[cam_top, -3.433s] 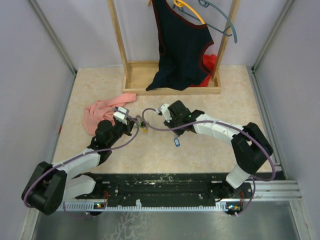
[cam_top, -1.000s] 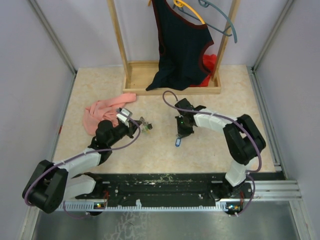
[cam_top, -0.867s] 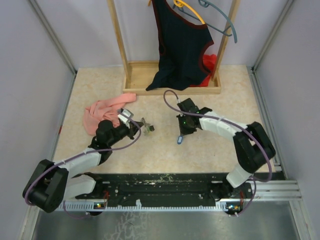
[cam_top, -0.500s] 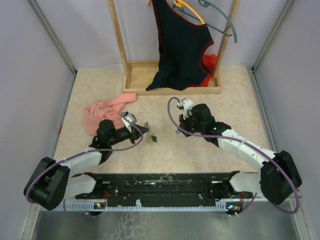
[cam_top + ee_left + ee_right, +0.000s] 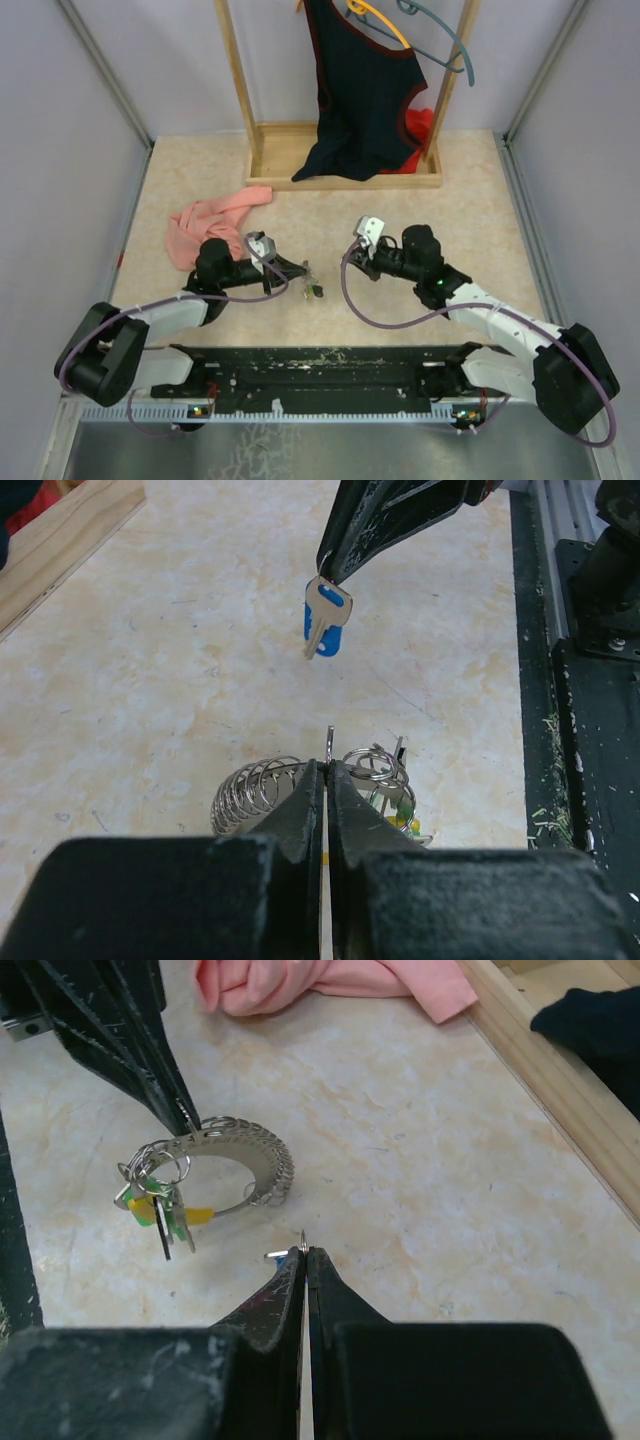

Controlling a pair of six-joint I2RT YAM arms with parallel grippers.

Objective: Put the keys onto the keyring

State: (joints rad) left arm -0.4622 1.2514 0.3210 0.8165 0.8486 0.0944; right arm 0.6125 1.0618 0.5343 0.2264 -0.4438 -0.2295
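The left end effector (image 5: pixel 328 772) is pressed together on the wire of the keyring (image 5: pixel 250 785) and holds it well above the tabletop (image 5: pixel 470 220). A short end of wire stands up past the fingertips. A bunch of keys (image 5: pixel 160 1210), green and dark, hangs from the keyring with a yellow piece beside them.

The right end effector (image 5: pixel 303 1252) is clamped on the thin wire ring of a silvery key with a blue tag. Seen from the keyring, that key hangs straight ahead of the upstanding wire end and higher, with a clear gap between them. Its long axis runs nearly upright, tipped a little. I cannot tell which way its hole faces.

The right arm carries the key, so it looks the better one to close the gap, bringing the key down toward the wire end. The hanging bunch sits just right of that end and could snag.

A pink cloth (image 5: pixel 210 220) lies beyond the keyring to the left. A wooden rack (image 5: pixel 270 183) with a dark garment (image 5: pixel 365 90) stands well behind it. Neither is in the way.
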